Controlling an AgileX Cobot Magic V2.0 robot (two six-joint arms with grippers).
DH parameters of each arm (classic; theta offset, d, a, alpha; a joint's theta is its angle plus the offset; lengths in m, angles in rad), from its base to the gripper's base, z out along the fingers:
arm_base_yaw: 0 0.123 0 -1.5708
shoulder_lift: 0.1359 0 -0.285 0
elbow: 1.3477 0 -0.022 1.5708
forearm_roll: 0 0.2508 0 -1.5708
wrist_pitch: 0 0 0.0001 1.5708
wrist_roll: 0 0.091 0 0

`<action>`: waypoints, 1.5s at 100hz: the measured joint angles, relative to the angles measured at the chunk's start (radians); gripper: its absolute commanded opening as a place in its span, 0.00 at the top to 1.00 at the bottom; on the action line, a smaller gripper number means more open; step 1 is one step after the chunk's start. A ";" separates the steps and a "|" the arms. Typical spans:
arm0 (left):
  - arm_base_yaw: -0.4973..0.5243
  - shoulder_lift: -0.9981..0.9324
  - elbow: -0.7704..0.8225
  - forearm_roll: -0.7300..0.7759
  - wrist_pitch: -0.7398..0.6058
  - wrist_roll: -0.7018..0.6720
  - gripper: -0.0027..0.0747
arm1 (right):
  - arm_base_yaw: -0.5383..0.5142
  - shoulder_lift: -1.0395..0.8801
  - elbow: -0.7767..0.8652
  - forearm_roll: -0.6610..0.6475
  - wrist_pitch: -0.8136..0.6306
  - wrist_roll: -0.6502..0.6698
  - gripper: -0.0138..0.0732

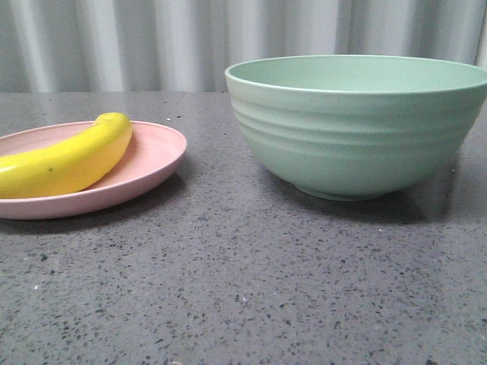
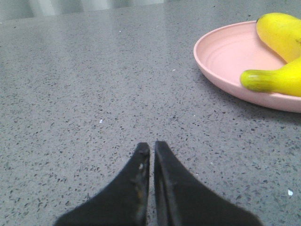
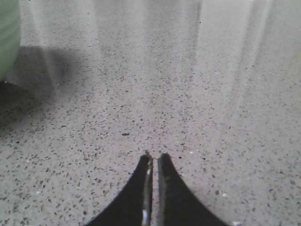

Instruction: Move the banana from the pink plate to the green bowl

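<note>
The yellow banana (image 1: 68,160) lies on the pink plate (image 1: 152,163) at the left of the front view. The green bowl (image 1: 358,125) stands upright and empty-looking at the right. Neither gripper shows in the front view. In the left wrist view my left gripper (image 2: 152,147) is shut and empty over bare table, with the pink plate (image 2: 225,56) and the banana (image 2: 277,77) some way off to its side. In the right wrist view my right gripper (image 3: 155,157) is shut and empty above the table, and an edge of the green bowl (image 3: 7,37) shows at the frame's corner.
The grey speckled tabletop (image 1: 243,289) stretches in front of the plate and the bowl. A pale pleated curtain (image 1: 152,42) hangs behind the table.
</note>
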 measured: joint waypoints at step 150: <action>0.000 0.000 0.000 0.009 -0.153 0.000 0.99 | 0.000 0.000 0.000 0.000 -0.180 0.000 0.92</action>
